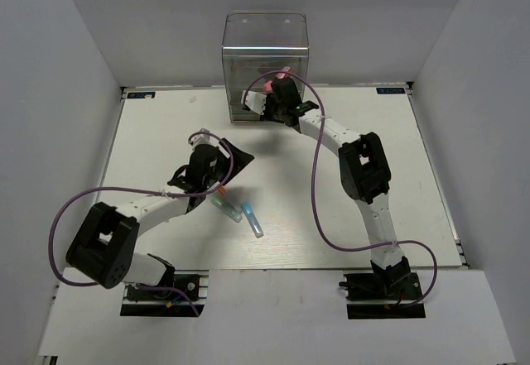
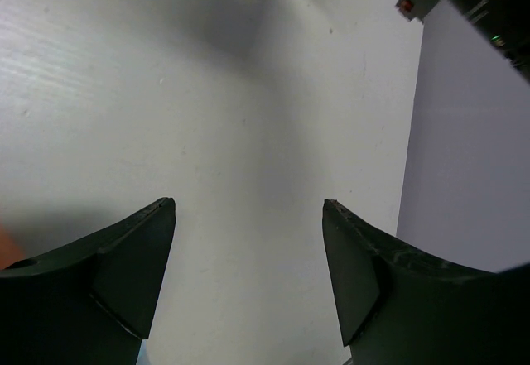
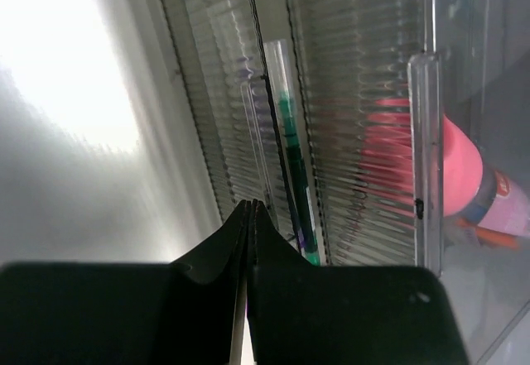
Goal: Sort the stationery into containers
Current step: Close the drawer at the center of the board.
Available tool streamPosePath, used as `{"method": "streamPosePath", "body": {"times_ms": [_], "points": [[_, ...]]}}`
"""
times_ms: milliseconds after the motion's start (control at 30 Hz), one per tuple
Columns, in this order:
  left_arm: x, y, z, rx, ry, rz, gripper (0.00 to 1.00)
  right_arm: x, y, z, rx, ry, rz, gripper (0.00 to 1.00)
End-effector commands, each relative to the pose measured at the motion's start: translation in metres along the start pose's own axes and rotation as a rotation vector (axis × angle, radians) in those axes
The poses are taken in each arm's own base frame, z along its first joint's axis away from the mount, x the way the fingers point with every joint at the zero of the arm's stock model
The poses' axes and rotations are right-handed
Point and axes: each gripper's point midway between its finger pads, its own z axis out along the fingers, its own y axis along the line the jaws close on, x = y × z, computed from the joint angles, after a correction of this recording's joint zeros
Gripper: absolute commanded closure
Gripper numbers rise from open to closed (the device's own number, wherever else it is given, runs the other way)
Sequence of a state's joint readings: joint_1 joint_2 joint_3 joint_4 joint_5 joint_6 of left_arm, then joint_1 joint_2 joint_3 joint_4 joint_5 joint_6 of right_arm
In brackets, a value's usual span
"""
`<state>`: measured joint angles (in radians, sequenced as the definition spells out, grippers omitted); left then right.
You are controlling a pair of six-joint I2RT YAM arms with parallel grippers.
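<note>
In front-left of the transparent box [image 1: 265,42], the left end effector [image 2: 248,208] is held spread over the worktop [image 1: 149,133], with a teal-capped marker [image 1: 224,205] and a blue-capped marker [image 1: 254,222] laid beside it. At the box's drawer fronts the right end effector [image 3: 250,208] is pressed together, empty; a green pen [image 3: 291,133] is seen inside.

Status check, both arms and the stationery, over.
Left gripper open, empty, above table. Right gripper shut at drawer box front. Teal marker, blue marker loose on table. No obstruction seen.
</note>
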<state>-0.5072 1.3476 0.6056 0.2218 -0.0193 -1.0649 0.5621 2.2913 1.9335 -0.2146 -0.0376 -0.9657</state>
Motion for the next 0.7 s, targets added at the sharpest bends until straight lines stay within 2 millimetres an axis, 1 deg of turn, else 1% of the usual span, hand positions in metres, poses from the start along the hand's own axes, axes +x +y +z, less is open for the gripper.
{"method": "streamPosePath", "body": {"times_ms": [0,33,100,133,200,233,267,300,367,400,433,467,500,533,567,600,633,667], "points": [[-0.021,-0.037,0.012,0.093,-0.042,0.021,0.19,0.001,-0.027,0.0,0.11,0.013,0.007,1.0],[-0.019,-0.037,0.015,0.091,-0.03,0.021,0.19,0.005,-0.029,0.001,0.118,0.021,0.011,1.0],[-0.023,-0.04,0.021,0.109,-0.038,0.018,0.19,0.006,-0.028,0.001,0.12,0.026,0.006,1.0],[-0.019,-0.036,0.026,0.104,-0.023,0.019,0.19,0.011,-0.03,0.001,0.129,0.034,0.009,1.0],[-0.025,-0.039,0.031,0.117,-0.039,0.003,0.19,0.008,-0.028,0.002,0.136,0.029,-0.001,1.0],[-0.027,-0.037,0.032,0.119,-0.039,-0.017,0.19,0.013,-0.031,0.002,0.143,0.039,0.003,1.0],[-0.026,-0.034,0.036,0.113,-0.036,-0.017,0.19,0.014,-0.032,0.001,0.148,0.043,0.004,1.0],[-0.031,-0.035,0.038,0.126,-0.045,-0.031,0.19,0.015,-0.035,0.002,0.156,0.041,0.005,1.0],[-0.032,-0.034,0.044,0.128,-0.038,-0.057,0.19,0.017,-0.036,0.004,0.161,0.048,0.006,1.0],[-0.039,-0.036,0.047,0.134,-0.053,-0.061,0.2,0.019,-0.037,0.004,0.162,0.052,0.009,1.0],[-0.037,-0.037,0.05,0.135,-0.041,-0.073,0.2,0.019,-0.037,0.003,0.162,0.052,0.012,1.0],[-0.041,-0.044,0.053,0.152,-0.048,-0.081,0.2,0.021,-0.037,0.003,0.161,0.052,0.015,1.0],[-0.045,-0.038,0.06,0.14,-0.055,-0.086,0.22,0.021,-0.035,0.003,0.155,0.053,0.011,1.0],[-0.044,-0.037,0.064,0.135,-0.051,-0.099,0.22,0.022,-0.032,0.003,0.146,0.056,0.011,1.0],[-0.052,-0.041,0.068,0.146,-0.067,-0.101,0.23,0.018,-0.034,0.0,0.141,0.038,0.013,1.0],[-0.053,-0.044,0.072,0.156,-0.07,-0.125,0.23,0.022,-0.023,-0.001,0.108,0.046,0.013,1.0],[-0.057,-0.04,0.082,0.146,-0.073,-0.138,0.24,0.018,-0.018,-0.005,0.079,0.031,0.016,1.0],[-0.056,-0.038,0.087,0.14,-0.069,-0.149,0.26,0.009,-0.019,-0.014,0.063,-0.009,0.02,1.0]]}}
